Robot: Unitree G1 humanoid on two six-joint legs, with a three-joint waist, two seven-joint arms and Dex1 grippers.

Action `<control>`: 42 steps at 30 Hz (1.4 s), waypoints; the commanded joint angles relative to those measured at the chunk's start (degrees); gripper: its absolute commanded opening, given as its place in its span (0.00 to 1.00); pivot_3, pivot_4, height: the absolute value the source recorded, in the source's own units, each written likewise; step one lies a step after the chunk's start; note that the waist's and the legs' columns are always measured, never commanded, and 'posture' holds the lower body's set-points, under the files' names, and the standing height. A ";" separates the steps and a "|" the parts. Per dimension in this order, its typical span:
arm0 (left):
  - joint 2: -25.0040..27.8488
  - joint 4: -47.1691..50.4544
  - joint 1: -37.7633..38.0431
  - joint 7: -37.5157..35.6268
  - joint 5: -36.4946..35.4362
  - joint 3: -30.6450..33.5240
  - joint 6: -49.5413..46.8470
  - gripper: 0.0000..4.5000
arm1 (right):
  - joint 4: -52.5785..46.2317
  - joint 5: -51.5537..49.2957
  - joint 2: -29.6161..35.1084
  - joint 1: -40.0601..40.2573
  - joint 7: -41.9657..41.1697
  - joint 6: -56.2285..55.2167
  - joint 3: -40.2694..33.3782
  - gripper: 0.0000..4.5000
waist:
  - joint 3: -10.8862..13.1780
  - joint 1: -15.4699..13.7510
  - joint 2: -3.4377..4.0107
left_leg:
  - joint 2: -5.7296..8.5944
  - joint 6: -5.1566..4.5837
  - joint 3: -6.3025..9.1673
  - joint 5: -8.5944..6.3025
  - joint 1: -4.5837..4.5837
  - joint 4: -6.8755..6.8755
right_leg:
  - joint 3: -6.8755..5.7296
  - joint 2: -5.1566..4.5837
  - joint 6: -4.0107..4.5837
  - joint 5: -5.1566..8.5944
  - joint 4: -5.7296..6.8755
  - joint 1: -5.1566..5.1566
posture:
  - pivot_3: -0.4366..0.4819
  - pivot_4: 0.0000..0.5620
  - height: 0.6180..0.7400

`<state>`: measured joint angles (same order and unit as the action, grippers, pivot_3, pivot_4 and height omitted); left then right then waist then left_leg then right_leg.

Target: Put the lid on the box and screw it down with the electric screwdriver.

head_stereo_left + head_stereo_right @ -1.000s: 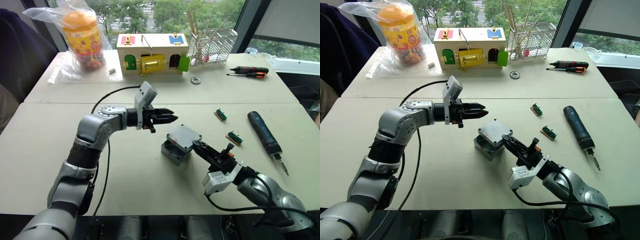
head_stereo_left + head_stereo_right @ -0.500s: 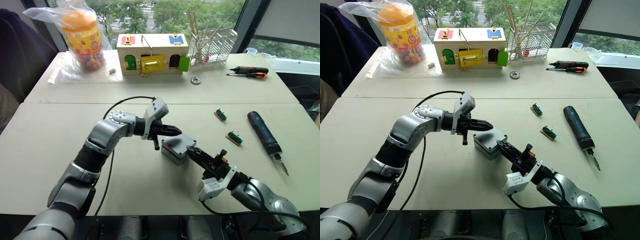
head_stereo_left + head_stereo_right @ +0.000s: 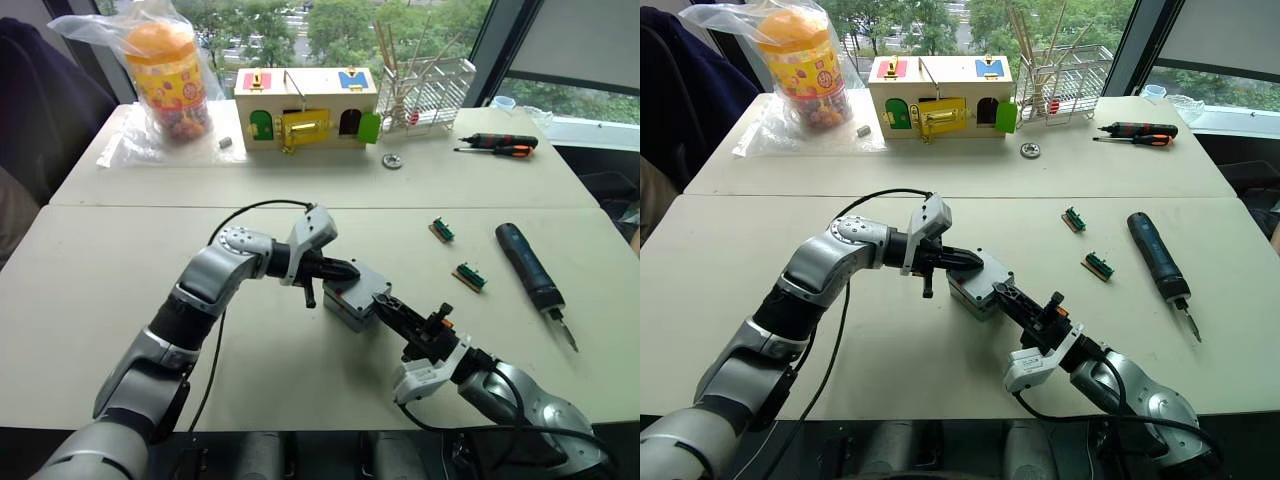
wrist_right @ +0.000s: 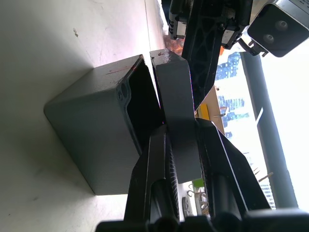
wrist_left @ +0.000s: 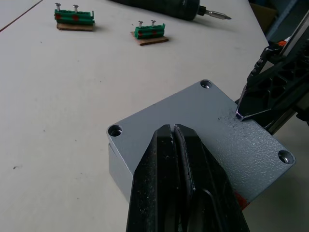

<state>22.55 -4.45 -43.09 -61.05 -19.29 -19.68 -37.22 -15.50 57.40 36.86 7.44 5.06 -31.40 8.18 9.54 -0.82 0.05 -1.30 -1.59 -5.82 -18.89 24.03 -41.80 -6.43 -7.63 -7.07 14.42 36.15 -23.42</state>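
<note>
From the head views, the box sits mid-worktop with the lid on top of it. The left gripper, fingers pressed together, rests its tip on the lid. The right gripper reaches in from the near side and pinches the lid's edge. The electric screwdriver lies well apart to the right, beyond two green connector strips. Hand screwdrivers, a wooden latch box and a bagged jar line the far edge.

In the left wrist view, the closed fingers cover part of the lid.

In the right wrist view, the lid stands slightly off the box on that side, a dark gap between them.
</note>
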 commanded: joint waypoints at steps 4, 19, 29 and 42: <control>-0.82 0.68 -0.21 -0.30 0.09 0.81 1.18 0.01 | 0.04 1.22 1.44 1.56 1.94 0.14 -0.24 0.02 | 0.00 0.02 0.00 | 0.00 0.00 0.00 0.00 0.00 0.00 | 0.00 0.00 0.00 0.00 0.00 0.00 | 0.48 0.27 0.74; -2.30 0.74 -0.47 0.39 -0.76 2.61 0.96 0.01 | -1.52 1.78 1.01 2.04 5.60 2.04 -1.59 0.02 | 0.00 0.04 0.00 | -0.01 0.00 0.00 0.00 0.00 0.00 | 0.00 0.00 0.00 0.00 0.00 0.00 | 0.48 0.27 0.74; -1.79 1.24 0.58 -0.49 0.47 0.82 1.82 0.01 | -2.17 2.95 1.39 3.24 5.71 2.67 -0.76 0.02 | 0.00 0.08 0.00 | -0.02 0.00 -0.01 0.00 -0.01 0.00 | 0.00 0.01 0.00 0.01 0.00 0.00 | 0.48 0.27 0.74; -1.46 0.39 1.01 -1.27 2.77 -0.63 3.33 0.01 | -2.13 3.56 1.07 3.31 4.89 3.02 1.22 0.02 | 0.00 0.08 0.01 | -0.02 0.00 -0.01 0.00 -0.02 0.00 | 0.00 0.00 0.00 0.01 0.00 0.00 | 0.48 0.27 0.74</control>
<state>20.85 -4.48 -42.30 -61.75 -17.13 -19.81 -35.27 -16.19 60.54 37.57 9.93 10.06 -27.96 8.81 9.53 -0.74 0.06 -1.32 -1.59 -5.83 -18.89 24.01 -41.80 -6.42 -7.62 -7.08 14.43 36.15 -23.42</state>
